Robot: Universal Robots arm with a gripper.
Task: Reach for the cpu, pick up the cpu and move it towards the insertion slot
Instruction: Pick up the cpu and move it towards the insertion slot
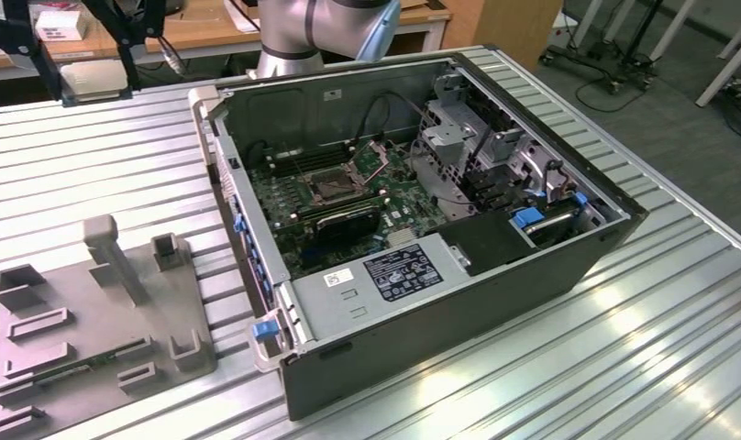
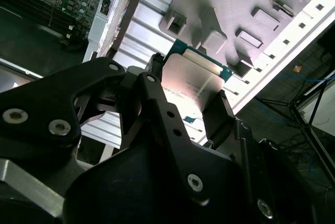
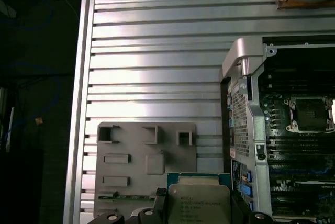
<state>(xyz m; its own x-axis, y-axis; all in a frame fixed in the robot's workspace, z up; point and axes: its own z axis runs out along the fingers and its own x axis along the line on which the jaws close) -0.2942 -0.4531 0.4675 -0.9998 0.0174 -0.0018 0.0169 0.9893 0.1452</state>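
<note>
My gripper (image 2: 189, 90) is shut on the cpu (image 2: 188, 77), a flat square chip with a silvery top and a thin green rim, pinched at two opposite edges by the black fingers (image 2: 152, 85). In the first wrist view the cpu (image 3: 199, 200) hangs in the gripper (image 3: 198, 208) high above the table, over the edge of the grey fixture (image 3: 146, 156) that lies toward the case. The insertion slot (image 3: 310, 115) is a dark square socket in a silvery bracket on the green motherboard, some way off from the chip. In the exterior view the insertion slot (image 1: 327, 186) lies inside the open case.
The open computer case (image 1: 469, 275) lies on the ribbed metal table (image 1: 102, 165), with drive cages and cables inside. The grey fixture (image 1: 89, 339) stands at the exterior view's left with upright posts and a green memory stick (image 1: 95, 362). The arm's base (image 1: 315, 27) rises behind the case.
</note>
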